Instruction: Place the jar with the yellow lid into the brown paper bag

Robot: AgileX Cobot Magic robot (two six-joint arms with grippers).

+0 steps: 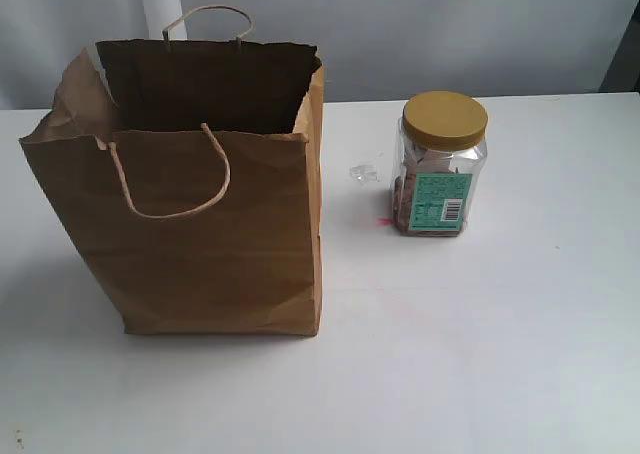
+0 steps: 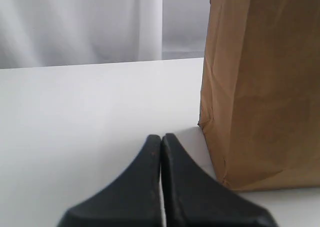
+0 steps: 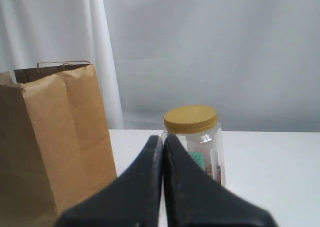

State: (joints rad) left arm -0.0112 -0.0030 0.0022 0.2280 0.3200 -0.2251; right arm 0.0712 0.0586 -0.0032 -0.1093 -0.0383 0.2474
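Note:
The brown paper bag (image 1: 205, 204) stands upright and open on the left of the white table, its back cord handle up and the front one hanging down. The yellow-lidded jar (image 1: 441, 164) stands upright to its right, apart from it, teal label facing the camera. Neither arm shows in the exterior view. In the left wrist view my left gripper (image 2: 161, 137) is shut and empty, low over the table beside the bag's creased side (image 2: 260, 87). In the right wrist view my right gripper (image 3: 163, 138) is shut and empty, with the jar (image 3: 197, 137) beyond its tips and the bag (image 3: 55, 137) off to one side.
A small clear scrap of plastic (image 1: 363, 174) lies on the table (image 1: 480, 354) between bag and jar. A faint pink mark (image 1: 384, 220) sits by the jar's base. White curtains hang behind the table.

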